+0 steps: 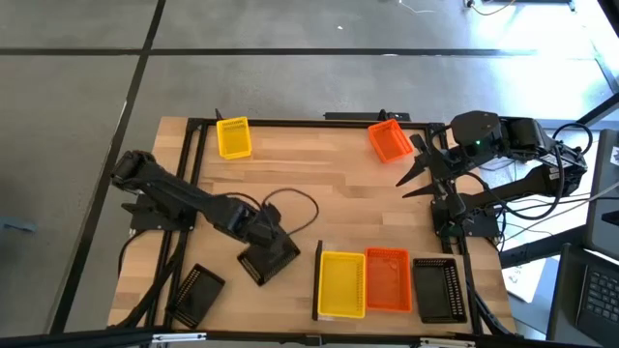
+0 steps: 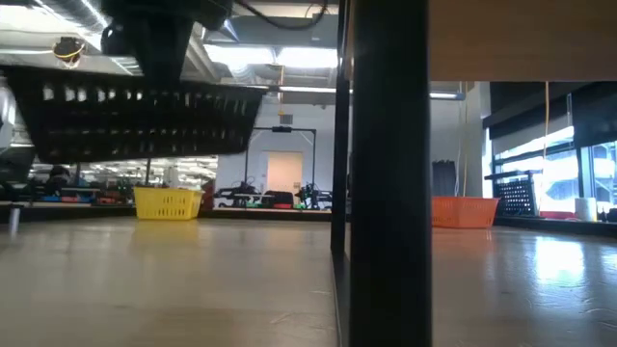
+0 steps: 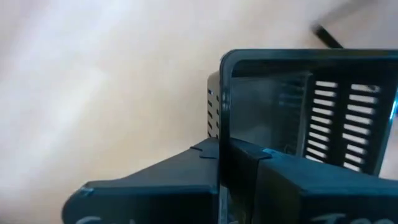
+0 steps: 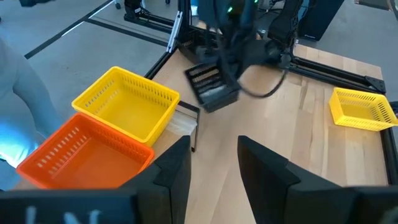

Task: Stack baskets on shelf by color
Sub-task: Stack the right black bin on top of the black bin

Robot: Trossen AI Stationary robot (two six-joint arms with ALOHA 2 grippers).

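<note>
My left gripper is shut on a black basket, held above the near middle of the table; the low view shows the black basket clear of the wood. The shelf at the near edge carries a yellow basket, an orange basket and a black basket side by side. A loose black basket lies near left, a yellow basket far left, and an orange basket far right. My right gripper hangs open at the right, holding nothing. My left gripper pinches one side wall of the black basket at its rim, with one finger inside the basket and the other finger outside. The fingers come from above, slanting down. The basket hangs clear of the table, roughly level, its opening up.
A dark cable loops above the wood beside my left arm. The shelf's dark upright end piece stands close in front of the low view. Bare tabletop lies between the far baskets and the shelf.
</note>
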